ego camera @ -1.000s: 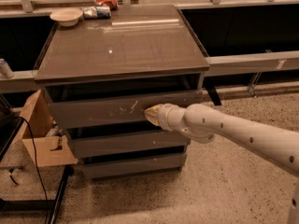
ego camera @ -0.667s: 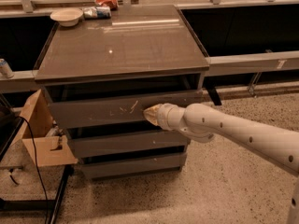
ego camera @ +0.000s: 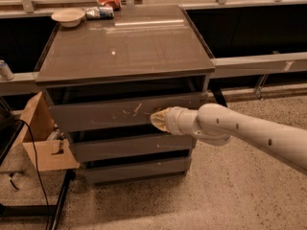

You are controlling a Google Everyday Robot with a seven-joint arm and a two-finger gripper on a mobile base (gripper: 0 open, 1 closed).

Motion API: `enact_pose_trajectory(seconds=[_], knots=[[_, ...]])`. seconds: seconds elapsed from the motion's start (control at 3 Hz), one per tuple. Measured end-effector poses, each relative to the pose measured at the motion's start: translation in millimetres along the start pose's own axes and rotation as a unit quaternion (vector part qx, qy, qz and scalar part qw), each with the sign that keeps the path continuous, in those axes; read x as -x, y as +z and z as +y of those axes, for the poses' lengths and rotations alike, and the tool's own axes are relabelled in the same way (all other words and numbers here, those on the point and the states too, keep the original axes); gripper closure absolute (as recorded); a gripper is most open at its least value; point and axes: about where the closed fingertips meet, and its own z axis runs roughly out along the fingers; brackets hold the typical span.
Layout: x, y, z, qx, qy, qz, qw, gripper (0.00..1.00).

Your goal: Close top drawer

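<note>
The top drawer (ego camera: 96,113) is a wide grey wood-grain drawer with pale scratch marks on its flat front. It sits under the cabinet top (ego camera: 124,42) with a dark gap above its front panel. My gripper (ego camera: 157,119) reaches in from the right on a white arm and its tip is slightly clear of the drawer front just right of the scratches.
Two unscratched grey drawer fronts (ego camera: 129,147) lie below. A white bowl (ego camera: 68,17), a can and a red packet stand at the cabinet's back edge. An open cardboard box (ego camera: 41,138) and a black cable stand at the left. Speckled floor spreads at the right.
</note>
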Motion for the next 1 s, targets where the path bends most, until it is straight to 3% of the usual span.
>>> enact_pose_trajectory(seconds=[0.33, 0.67, 1.0], knots=[[5.5, -21.1, 9.2, 0.034, 0.04, -0.022, 0.9984, 1.0], [9.7, -35.2, 20.5, 0.078, 0.093, -0.055, 0.991, 1.0], [22.7, -39.4, 29.7, 0.097, 0.1, -0.081, 0.9869, 0.81]])
